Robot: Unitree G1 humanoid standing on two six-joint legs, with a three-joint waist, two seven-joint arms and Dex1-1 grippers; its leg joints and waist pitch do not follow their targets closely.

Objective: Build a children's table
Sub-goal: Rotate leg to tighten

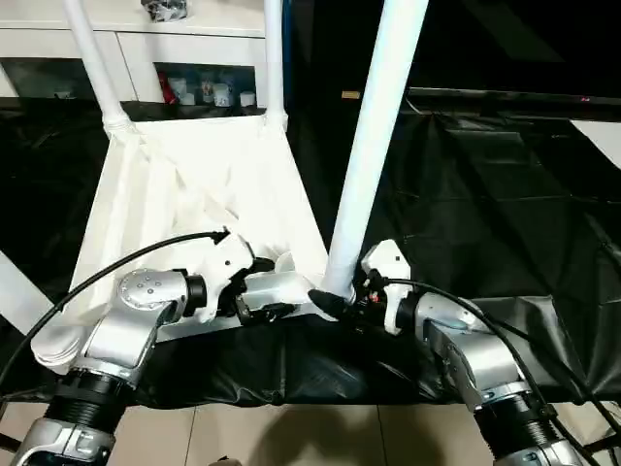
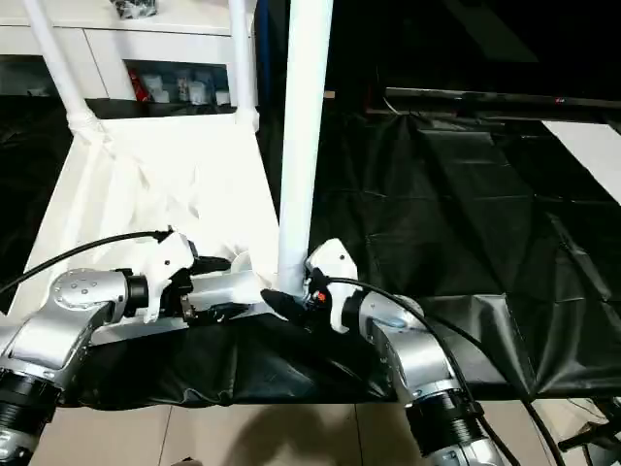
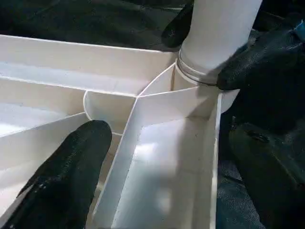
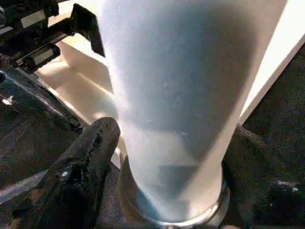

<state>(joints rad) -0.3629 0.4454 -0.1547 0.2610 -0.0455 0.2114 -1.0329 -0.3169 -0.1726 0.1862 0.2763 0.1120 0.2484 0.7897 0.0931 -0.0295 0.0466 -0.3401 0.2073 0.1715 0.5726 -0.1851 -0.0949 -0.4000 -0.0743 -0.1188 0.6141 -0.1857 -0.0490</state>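
Fingers of right gripper (image 4: 167,157) clamp the near leg (image 1: 374,146) just above its corner socket. Left gripper (image 1: 260,291) is spread wide over the tabletop (image 1: 194,194) rim nearby. Tabletop lies underside up on black cloth (image 1: 485,214), w/ two far legs standing.

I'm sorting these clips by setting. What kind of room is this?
Probably an indoor lab or staged workroom: a black cloth covers the work surface, a white cabinet with glass doors stands behind it, and the floor is pale tile.
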